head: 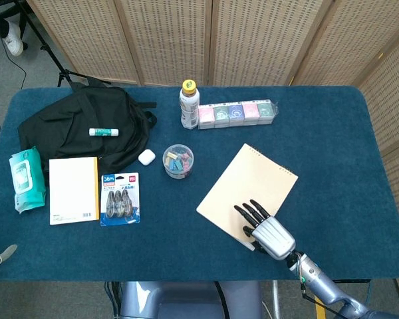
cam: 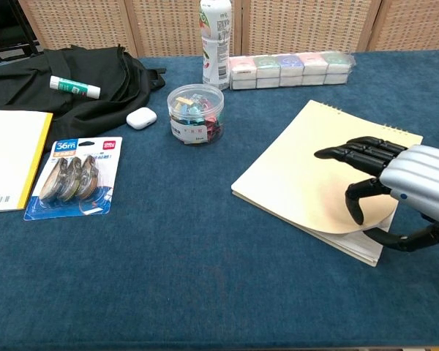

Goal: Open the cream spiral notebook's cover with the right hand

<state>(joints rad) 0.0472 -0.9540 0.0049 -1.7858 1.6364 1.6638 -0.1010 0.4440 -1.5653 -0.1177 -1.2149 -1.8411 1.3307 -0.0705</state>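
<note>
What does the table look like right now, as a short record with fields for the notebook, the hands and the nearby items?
Notebook: cream spiral notebook lies angled on the blue table, cover corner curled up off the pages near the hand
Right hand: right hand grips that lifted cover corner, fingers on top, thumb beneath
Left hand: fingertips in view at the left edge
Cover state: barely lifted, not yet turned
Nearby: clear tub of clips, white bottle, row of pastel boxes
Far left: black backpack, yellow-edged notebook, correction tape pack

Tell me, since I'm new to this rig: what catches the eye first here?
The silver right hand at the table's near right, its dark fingers resting on the cream spiral notebook and its corner curling up. Next, the black backpack at far left.
</note>
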